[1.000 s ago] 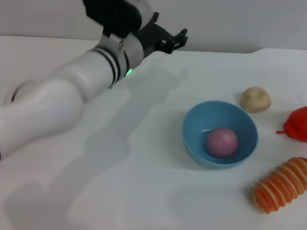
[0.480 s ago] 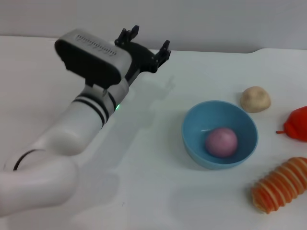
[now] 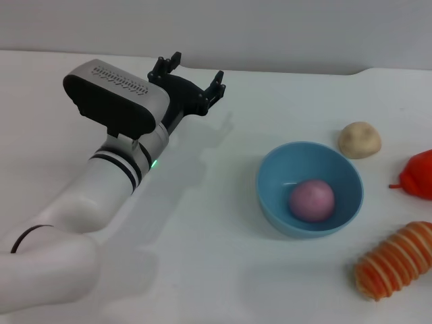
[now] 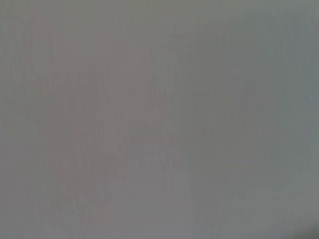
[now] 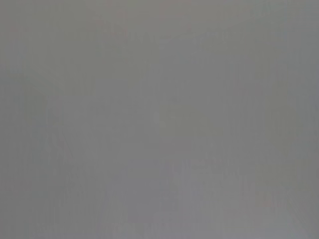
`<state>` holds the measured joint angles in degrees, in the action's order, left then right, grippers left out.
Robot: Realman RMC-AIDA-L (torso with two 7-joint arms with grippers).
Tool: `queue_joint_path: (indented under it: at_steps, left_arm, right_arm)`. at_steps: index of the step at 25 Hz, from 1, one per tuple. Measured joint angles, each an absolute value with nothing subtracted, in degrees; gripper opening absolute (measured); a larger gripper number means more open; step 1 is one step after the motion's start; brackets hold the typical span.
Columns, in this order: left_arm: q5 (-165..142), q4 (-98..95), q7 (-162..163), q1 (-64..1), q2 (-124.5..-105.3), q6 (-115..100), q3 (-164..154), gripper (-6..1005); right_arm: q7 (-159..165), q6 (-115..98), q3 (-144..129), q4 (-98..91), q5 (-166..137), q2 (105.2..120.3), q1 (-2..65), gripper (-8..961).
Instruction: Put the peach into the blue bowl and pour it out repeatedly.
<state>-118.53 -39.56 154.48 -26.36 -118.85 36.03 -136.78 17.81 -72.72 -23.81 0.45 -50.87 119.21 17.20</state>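
The pink peach [image 3: 312, 200] lies inside the light blue bowl [image 3: 273, 177], which stands upright on the white table at the right of the head view. My left gripper [image 3: 192, 76] is open and empty, held over the back of the table, well to the left of the bowl and apart from it. The right gripper is out of view. Both wrist views show only a plain grey surface.
A beige lumpy ball [image 3: 360, 140] lies just behind the bowl to the right. A red fruit [image 3: 418, 175] sits at the right edge. An orange striped toy [image 3: 395, 261] lies at the front right. The white table [image 3: 223, 270] stretches left of the bowl.
My left arm has swung down and to the left; the gripper has drawn back from the far edge, farther from the bowl. The peach and bowl have not moved.
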Motion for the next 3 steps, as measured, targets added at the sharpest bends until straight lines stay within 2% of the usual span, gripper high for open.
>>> queue_joint_path:
  at_steps: [3]
  left_arm:
    - [-118.6,-39.4,154.5,-26.5,-118.91,36.3,-137.6,815]
  right_arm:
    - [17.7,-72.8,-23.7,0.8,-50.8,119.20,17.6,601]
